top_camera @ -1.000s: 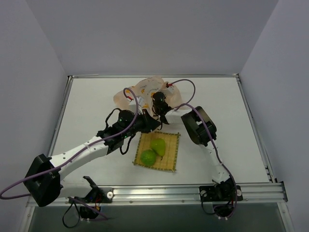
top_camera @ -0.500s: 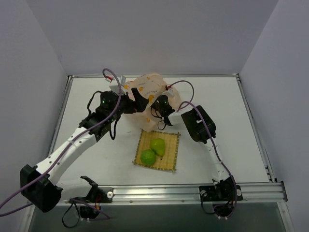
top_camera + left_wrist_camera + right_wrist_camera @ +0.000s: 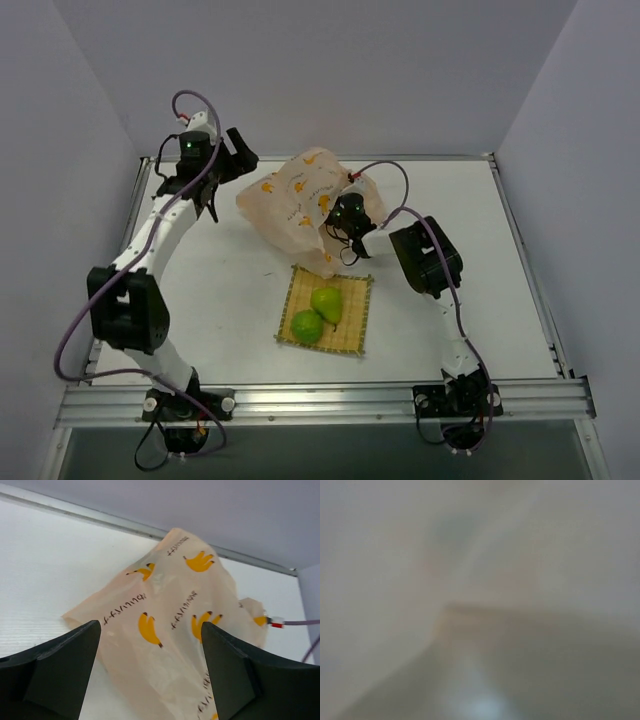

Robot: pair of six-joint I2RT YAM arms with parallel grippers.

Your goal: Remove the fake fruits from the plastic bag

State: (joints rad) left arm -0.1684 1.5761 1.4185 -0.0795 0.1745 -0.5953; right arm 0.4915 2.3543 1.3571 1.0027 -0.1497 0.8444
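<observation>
Left fingers [image 3: 55, 675] newly back-left; seemingly two fruits [image 3: 327, 302] [image 3: 306, 325], one bag [image 3: 290, 195]

The plastic bag [image 3: 300, 200] is translucent pale peach, printed with orange-yellow bananas tipped in dark brown and with small dark lettering. The pear [image 3: 327, 302] and the lime-like ball [image 3: 306, 325] are glossy green, on a yellow woven mat [image 3: 352, 338]. The worktop [image 3: 500, 260] is white. The left fingers [image 3: 55, 675] are matte black. The right wrist view is a blurred beige-grey wash, perhaps the bag's film.
</observation>
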